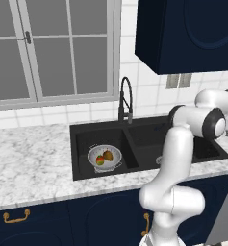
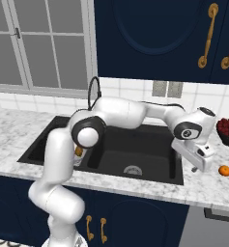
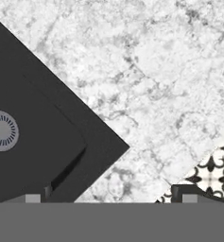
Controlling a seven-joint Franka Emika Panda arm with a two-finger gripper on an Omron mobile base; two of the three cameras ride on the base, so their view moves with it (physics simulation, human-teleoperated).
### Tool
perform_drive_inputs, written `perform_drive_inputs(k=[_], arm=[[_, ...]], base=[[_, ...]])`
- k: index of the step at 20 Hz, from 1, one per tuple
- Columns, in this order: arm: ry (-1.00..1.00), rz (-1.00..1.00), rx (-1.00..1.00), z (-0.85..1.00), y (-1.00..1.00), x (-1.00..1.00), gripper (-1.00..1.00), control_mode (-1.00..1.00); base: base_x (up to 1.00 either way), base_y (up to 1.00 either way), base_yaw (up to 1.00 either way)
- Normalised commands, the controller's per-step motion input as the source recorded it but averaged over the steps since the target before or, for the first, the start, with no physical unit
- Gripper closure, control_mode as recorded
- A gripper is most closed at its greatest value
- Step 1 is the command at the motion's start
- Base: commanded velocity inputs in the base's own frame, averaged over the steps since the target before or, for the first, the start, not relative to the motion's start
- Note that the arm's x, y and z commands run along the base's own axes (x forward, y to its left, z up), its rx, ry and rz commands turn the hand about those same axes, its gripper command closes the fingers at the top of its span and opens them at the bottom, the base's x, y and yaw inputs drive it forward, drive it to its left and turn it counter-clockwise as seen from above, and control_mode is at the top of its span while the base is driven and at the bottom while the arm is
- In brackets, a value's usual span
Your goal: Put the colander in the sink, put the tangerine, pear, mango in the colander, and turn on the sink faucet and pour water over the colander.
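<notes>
The gripper (image 2: 199, 166), jaws spread and empty, hangs above the sink's (image 2: 150, 176) right corner, near the tangerine (image 2: 224, 170) and what looks like a bowl of red fruit (image 2: 228, 130).

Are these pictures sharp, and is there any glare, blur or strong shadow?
Left base view: sharp, even light, no glare; colander casts a weak shadow in the sink. Right base view: the same flat light; tangerine clear. Hand view: marble counter slightly soft, no distortion.

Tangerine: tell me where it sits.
In the right base view the tangerine lies on the marble counter, right of the sink and the gripper.
</notes>
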Motion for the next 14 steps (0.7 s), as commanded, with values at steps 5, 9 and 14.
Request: perform_drive_inputs(k=[5,9,14], arm=[[-0.17,0.0,-0.27,-0.09,-0.04,-0.04,-1.0,-1.0],[-0.03,-0.01,-0.27,-0.19,-0.02,0.0,-1.0,-1.0],[0.01,-0.04,-0.12,-0.01,-0.12,0.1,-1.0,-1.0]], base=[[0.0,0.0,0.0],[0.0,0.0,0.0],[0.0,0.0,0.0]])
